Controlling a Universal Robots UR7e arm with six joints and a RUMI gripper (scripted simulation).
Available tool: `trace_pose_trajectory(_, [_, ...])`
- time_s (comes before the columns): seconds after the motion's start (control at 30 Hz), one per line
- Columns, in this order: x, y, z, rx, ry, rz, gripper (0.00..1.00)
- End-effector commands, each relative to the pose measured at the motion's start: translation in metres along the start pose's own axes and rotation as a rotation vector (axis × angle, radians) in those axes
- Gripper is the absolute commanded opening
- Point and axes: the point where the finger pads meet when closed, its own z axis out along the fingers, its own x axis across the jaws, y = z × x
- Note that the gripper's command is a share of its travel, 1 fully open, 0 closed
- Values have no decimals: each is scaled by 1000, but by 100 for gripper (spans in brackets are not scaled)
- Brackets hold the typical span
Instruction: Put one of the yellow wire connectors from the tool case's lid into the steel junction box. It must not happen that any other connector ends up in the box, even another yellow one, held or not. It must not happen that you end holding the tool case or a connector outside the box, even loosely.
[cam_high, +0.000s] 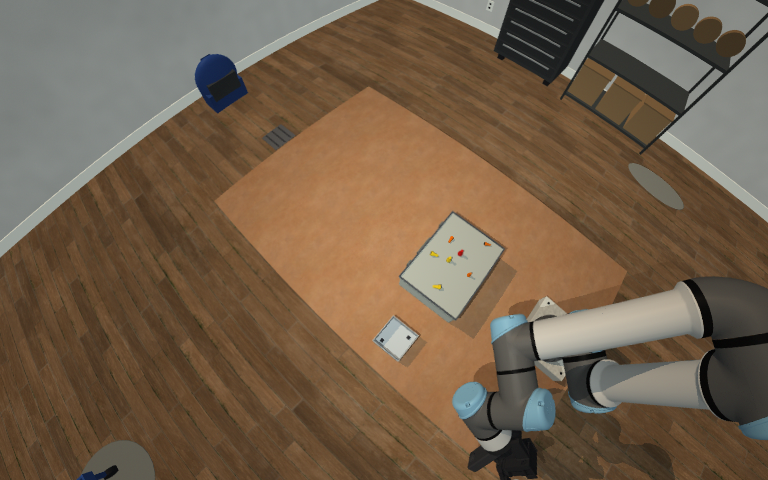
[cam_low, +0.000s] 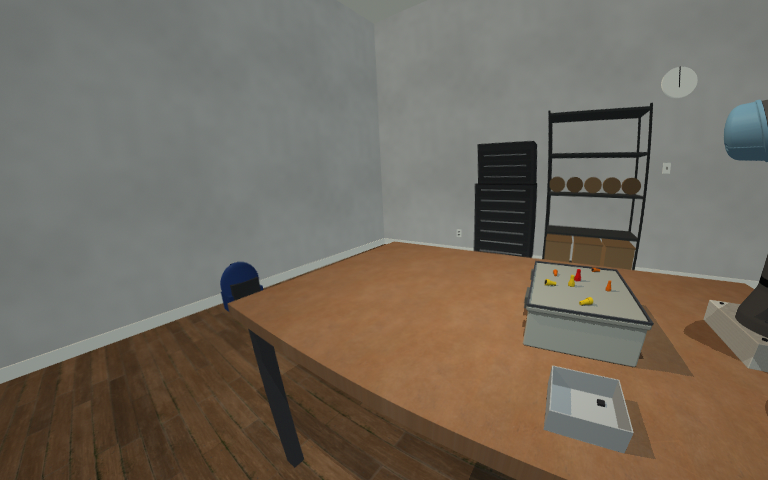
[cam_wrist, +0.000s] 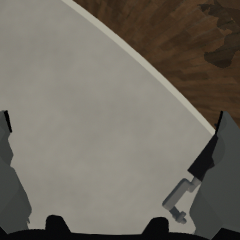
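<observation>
Yellow cone-shaped wire connectors (cam_high: 437, 286) lie scattered with orange and red ones on the grey tool case's flat lid (cam_high: 481, 277), beside the open steel junction box (cam_high: 396, 337) on the brown desk (cam_high: 351, 186). The black two-jaw hand (cam_high: 504, 457) hangs wide and empty off the desk's edge. Colours sit close, so a wrong pick is the risk. Only the wrist view shows the spread jaws.

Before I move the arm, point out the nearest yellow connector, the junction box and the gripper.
Yellow connector (cam_low: 586, 301), exterior view: its body, lying on the lid.
Junction box (cam_low: 584, 431), exterior view: its near wall.
Gripper (cam_wrist: 120, 170), wrist view: midway between the open fingers.
</observation>
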Motion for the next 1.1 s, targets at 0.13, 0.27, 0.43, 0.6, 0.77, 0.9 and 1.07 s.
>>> trace_pose_trajectory(0.13, [12, -34, -73, 124, 82, -260, 100])
trace_pose_trajectory(0.27, [20, -47, -111, 187, 144, -373, 100])
trace_pose_trajectory(0.43, [34, -62, -163, 261, 238, -505, 100])
trace_pose_trajectory(0.6, [49, -70, -209, 315, 330, -604, 100])
trace_pose_trajectory(0.77, [70, -73, -267, 369, 457, -708, 100])
trace_pose_trajectory(0.9, [89, -71, -313, 399, 565, -775, 100])
trace_pose_trajectory(1.07, [104, -66, -347, 414, 647, -815, 100])
